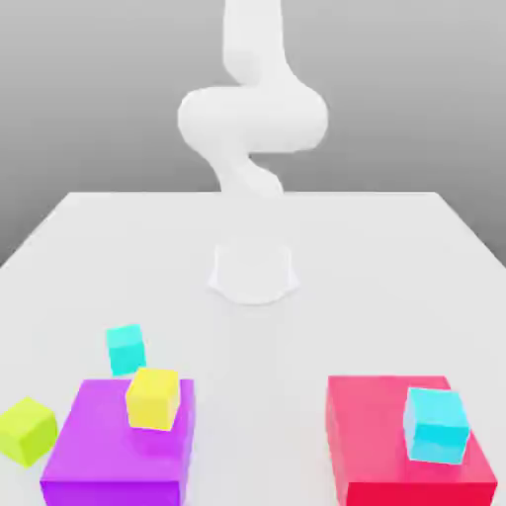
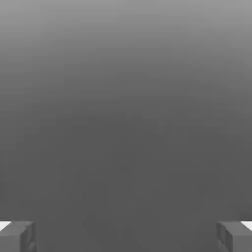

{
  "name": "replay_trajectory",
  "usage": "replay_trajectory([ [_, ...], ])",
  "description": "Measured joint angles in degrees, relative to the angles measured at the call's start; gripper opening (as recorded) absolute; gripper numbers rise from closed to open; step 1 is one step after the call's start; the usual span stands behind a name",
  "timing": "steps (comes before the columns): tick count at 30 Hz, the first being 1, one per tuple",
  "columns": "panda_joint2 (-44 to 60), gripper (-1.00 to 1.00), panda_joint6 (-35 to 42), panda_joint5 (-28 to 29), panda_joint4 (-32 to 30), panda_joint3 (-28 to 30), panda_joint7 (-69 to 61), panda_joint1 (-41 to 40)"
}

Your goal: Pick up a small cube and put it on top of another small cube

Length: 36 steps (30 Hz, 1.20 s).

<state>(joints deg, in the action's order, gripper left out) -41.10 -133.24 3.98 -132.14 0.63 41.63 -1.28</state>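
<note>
Hand: my hand (image 2: 126, 236) is released, its fingers spread wide with nothing between them.
Yellow cube: it (image 1: 153, 399) is well apart from my hand, on the purple block (image 1: 114, 455).
Lime cube: it (image 1: 28, 432) is also well apart from my hand, on the desk (image 1: 259, 346) beside the purple block, toward the exterior view's left.
Cyan cube on the desk: this one (image 1: 126, 350) is out of my grasp too, just past the purple block on the side toward my base (image 1: 253, 277).
Cyan cube on the red block: this one (image 1: 436, 426) is away from my hand as well, on the red block (image 1: 374, 425).
Step in hand: I judge I am at the start, with the reach for a first cube ahead; no cube is stacked on another.
Next move: I need to choose a cube, bring my hand over it pointing down, line my fingers up with its sides, then lower and close.
</note>
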Motion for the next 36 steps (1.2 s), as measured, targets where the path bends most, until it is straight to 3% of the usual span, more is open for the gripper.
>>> replay_trajectory([
  [9,17.24,0.00,-4.64,10.97,-1.11,6.11,-18.02,-3.26],
  [16,30.19,0.00,-8.97,12.49,-2.17,13.45,-36.66,-4.75],
  [25,46.87,0.00,-16.07,1.58,-4.07,16.69,-69.69,-12.15],
  [31,57.15,0.00,-20.31,-9.74,-4.94,10.96,-93.86,-21.84],
  [35,65.23,0.00,-26.28,-13.26,-3.60,7.31,-98.37,-25.48],
  [36,66.87,-1.00,-27.57,-13.85,-3.30,6.85,-98.86,-25.81],
])
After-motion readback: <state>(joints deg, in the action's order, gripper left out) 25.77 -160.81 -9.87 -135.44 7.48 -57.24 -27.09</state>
